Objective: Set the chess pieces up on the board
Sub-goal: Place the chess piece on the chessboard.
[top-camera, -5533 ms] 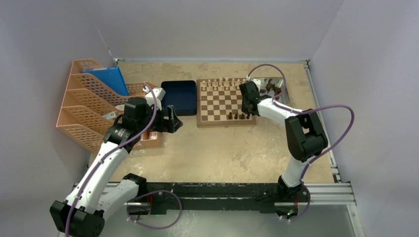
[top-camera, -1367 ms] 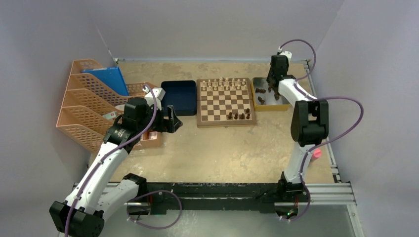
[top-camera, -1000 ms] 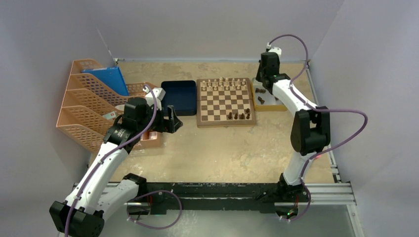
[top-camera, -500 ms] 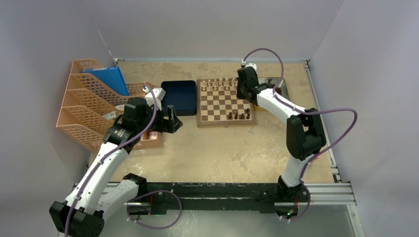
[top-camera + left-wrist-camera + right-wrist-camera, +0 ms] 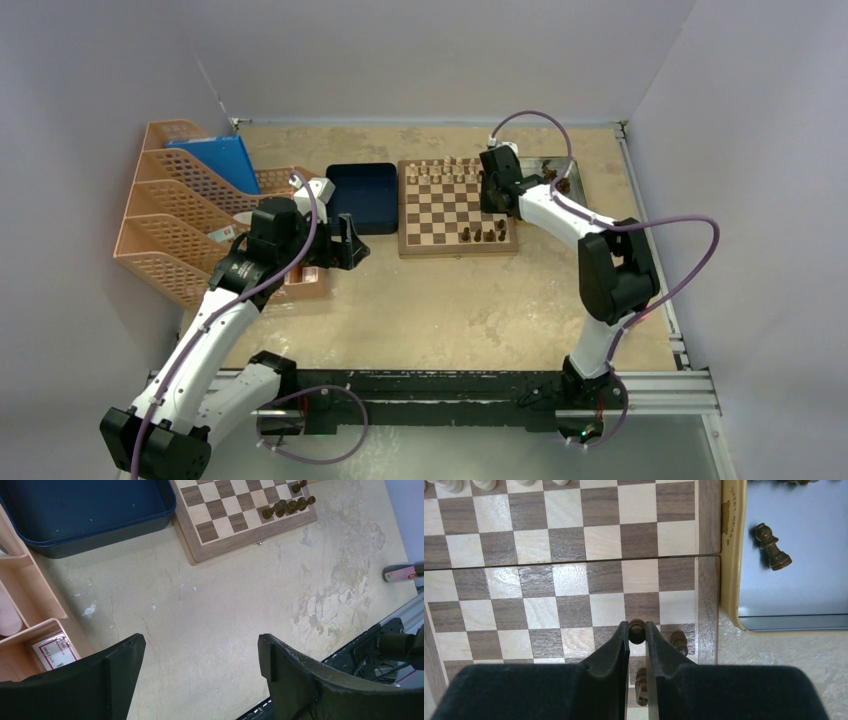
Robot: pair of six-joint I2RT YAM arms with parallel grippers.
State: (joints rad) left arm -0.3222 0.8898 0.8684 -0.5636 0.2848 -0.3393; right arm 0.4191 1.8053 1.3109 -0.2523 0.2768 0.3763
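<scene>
From above, my right gripper [image 5: 494, 203] hangs over the board's [image 5: 440, 215] right half. Left wrist: the left gripper [image 5: 200, 667] gapes wide above the surface [image 5: 225, 605], idle. Right wrist: the jaws pinch a dark piece [image 5: 637, 626] over the board's near right corner. I'd lower it straight, centred on its square, clear of its neighbours [image 5: 679, 641].

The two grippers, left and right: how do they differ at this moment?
The left gripper has its jaws wide open and empty; the right gripper is shut on a dark chess piece. The left gripper hangs over the table near the dark blue tray; the right gripper is over the board, by its right edge near other dark pieces. Both are black, with two fingers.
</scene>
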